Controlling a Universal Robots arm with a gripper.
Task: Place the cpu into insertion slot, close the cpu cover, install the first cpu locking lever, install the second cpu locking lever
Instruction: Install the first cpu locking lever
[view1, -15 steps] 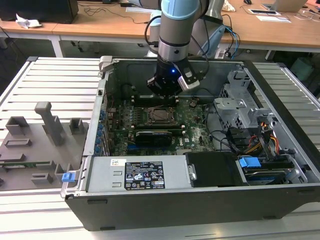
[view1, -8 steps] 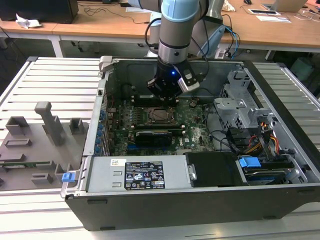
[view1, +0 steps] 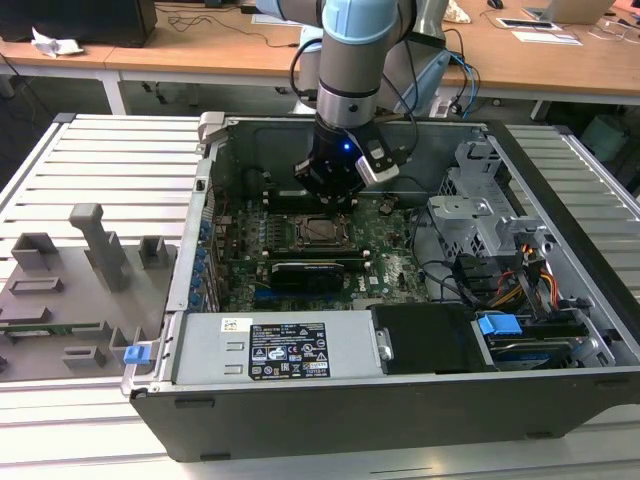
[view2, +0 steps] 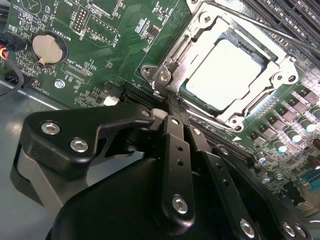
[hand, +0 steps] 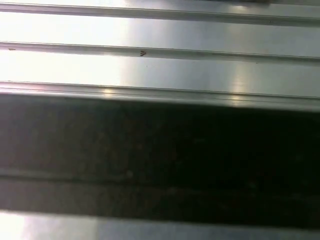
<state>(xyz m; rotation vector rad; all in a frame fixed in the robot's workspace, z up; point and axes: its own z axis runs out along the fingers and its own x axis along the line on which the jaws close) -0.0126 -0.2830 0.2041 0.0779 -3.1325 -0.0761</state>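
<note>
The open computer case fills the middle of the exterior view on the ribbed worktop, its green motherboard lying flat inside. At the board's centre sits the insertion slot, with the cpu already seated and the cpu cover down around it. The gripper hangs just above the slot's upper edge; its jaws are closed together with nothing between them, tips next to the cover's lower-left corner in the second wrist view.
</note>
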